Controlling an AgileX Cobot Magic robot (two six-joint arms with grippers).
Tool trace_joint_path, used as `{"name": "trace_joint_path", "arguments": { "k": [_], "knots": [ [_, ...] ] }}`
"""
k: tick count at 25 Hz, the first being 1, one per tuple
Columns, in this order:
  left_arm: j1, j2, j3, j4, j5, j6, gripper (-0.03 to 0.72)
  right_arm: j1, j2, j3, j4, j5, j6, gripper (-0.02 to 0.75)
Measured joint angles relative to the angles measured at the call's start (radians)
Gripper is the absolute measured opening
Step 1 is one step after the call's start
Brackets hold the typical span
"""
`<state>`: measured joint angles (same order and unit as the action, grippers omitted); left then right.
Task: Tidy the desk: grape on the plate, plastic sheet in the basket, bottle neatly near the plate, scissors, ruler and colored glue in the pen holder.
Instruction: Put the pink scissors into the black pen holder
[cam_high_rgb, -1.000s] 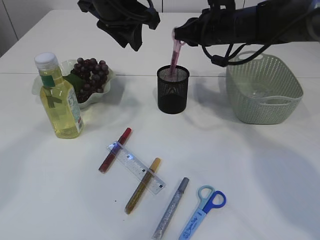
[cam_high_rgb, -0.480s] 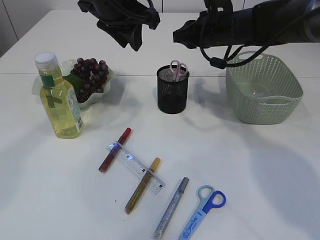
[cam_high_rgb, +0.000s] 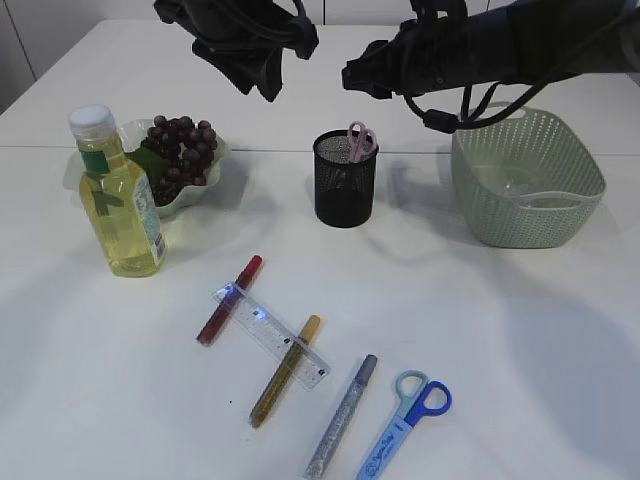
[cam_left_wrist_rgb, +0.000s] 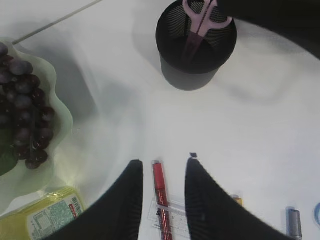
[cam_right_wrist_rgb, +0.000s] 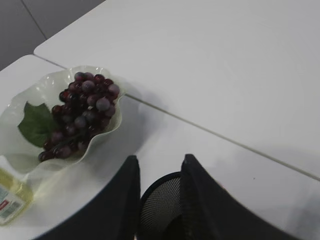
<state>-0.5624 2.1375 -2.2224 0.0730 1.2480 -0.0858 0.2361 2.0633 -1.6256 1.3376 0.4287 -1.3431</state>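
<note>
Scissors, pink pair (cam_high_rgb: 360, 139), now stand handles-up in the pen holder (cam_high_rgb: 346, 180); a second ago my right jaws (cam_high_rgb: 356, 76) held them above the rim. They have since let go and hang clear over the holder, so I count that item done.

Exterior view: grapes (cam_high_rgb: 180, 145) sit on the plate (cam_high_rgb: 212, 168), bottle (cam_high_rgb: 118, 196) just beside it, basket (cam_high_rgb: 525, 180) well off to the far side of the right jaws. On the desk (cam_high_rgb: 520, 350), loose: red glue (cam_high_rgb: 230, 299) under the ruler (cam_high_rgb: 272, 336), gold glue (cam_high_rgb: 285, 371), silver glue (cam_high_rgb: 342, 415), blue scissors (cam_high_rgb: 408, 423). My judgement: most of the holder work remains.

Left wrist view: left jaws (cam_left_wrist_rgb: 161, 192) part-open, holding nothing, high above the red glue (cam_left_wrist_rgb: 161, 197), which lies between them; ruler (cam_left_wrist_rgb: 172, 220) directly below. Pink scissors (cam_left_wrist_rgb: 200, 20) lean inside the holder (cam_left_wrist_rgb: 195, 47) ahead of the jaws, loops uppermost, blades hidden in the mesh.

Right wrist view: right jaws (cam_right_wrist_rgb: 159, 192) parted and empty, holder rim (cam_right_wrist_rgb: 159, 197) just beneath; grapes (cam_right_wrist_rgb: 82, 112) ahead and to one side.
</note>
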Motion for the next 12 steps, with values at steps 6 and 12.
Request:
{"name": "trace_joint_path", "arguments": {
  "k": [6,12],
  "knots": [
    [0.0,0.0,0.0,0.0,0.0,0.0,0.222,0.0,-0.05,0.0,-0.394,0.212,0.37,0.246],
    [0.0,-0.017,0.0,-0.028,0.0,0.0,0.224,0.0,-0.087,-0.03,-0.696,0.456,0.699,0.248]
  ]
}}
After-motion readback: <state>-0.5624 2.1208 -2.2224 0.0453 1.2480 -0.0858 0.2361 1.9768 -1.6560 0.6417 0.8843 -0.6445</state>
